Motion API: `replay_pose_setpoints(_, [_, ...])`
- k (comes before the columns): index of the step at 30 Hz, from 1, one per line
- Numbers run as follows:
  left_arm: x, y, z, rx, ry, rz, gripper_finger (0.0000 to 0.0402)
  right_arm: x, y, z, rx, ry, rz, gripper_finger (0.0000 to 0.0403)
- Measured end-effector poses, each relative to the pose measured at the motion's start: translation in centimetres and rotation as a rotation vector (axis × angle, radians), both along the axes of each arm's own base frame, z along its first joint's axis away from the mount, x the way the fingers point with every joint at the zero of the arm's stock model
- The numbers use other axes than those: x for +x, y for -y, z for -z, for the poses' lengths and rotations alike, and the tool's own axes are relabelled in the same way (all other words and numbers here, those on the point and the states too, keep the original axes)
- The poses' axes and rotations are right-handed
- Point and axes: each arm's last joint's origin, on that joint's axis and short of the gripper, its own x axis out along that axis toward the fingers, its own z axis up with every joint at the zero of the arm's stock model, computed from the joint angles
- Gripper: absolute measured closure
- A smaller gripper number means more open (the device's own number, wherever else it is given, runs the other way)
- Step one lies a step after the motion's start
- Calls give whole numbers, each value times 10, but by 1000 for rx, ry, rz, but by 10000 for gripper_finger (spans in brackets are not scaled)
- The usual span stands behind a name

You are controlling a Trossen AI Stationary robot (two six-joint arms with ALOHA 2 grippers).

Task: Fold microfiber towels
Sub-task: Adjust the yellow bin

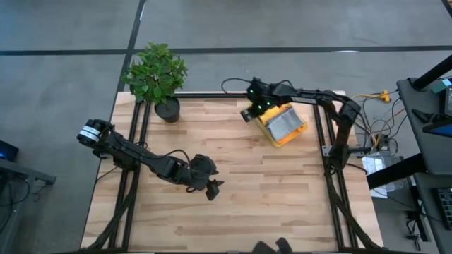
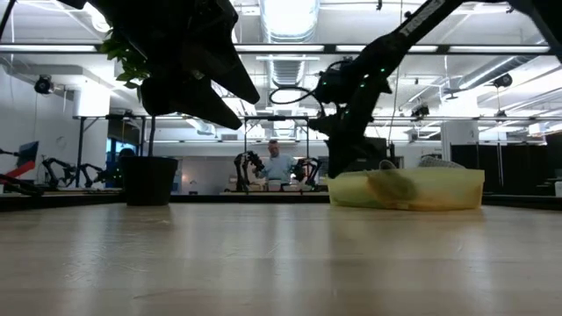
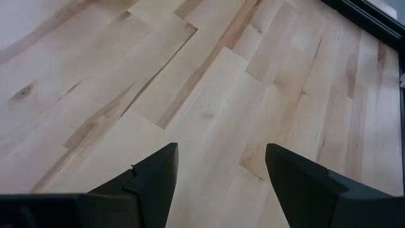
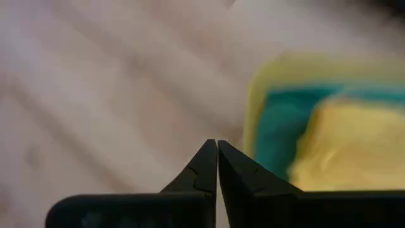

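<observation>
Dark pointed right tool (image 4: 217, 166) pinched closed.

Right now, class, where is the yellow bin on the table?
In the high view the yellow bin sits at the table's far right corner, with the right claw beside it, right of the potted plant.

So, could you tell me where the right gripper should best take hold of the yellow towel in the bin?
Probably from above, pinching the yellow towel's raised bunched edge. It lies heaped over the teal towel inside the yellow bin, whose walls block a sideways approach. The right gripper is shut.
</observation>
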Motion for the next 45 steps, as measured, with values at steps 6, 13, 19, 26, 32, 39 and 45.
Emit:
replay_pose_setpoints(6, [-1,1,1,-37,-7,6,175,10,25,0,-48,-56,165,394])
replay_pose_setpoints(13, [-1,1,1,-37,-9,7,175,1,43,0,-74,-83,290,394])
replay_pose_setpoints(19, [-1,1,2,-36,-11,7,175,-12,60,-2,-84,-72,347,395])
replay_pose_setpoints(26, [-1,1,2,-37,-10,8,175,-37,81,-1,-121,-138,461,395])
replay_pose_setpoints(32, [-1,1,2,-39,-11,10,175,-40,75,-17,-85,-81,366,394])
replay_pose_setpoints(39, [-1,1,2,-38,-11,10,175,-59,46,-46,-228,-278,400,394])
replay_pose_setpoints(45, [-1,1,2,-37,-11,10,175,-82,30,-33,-179,-409,449,394])
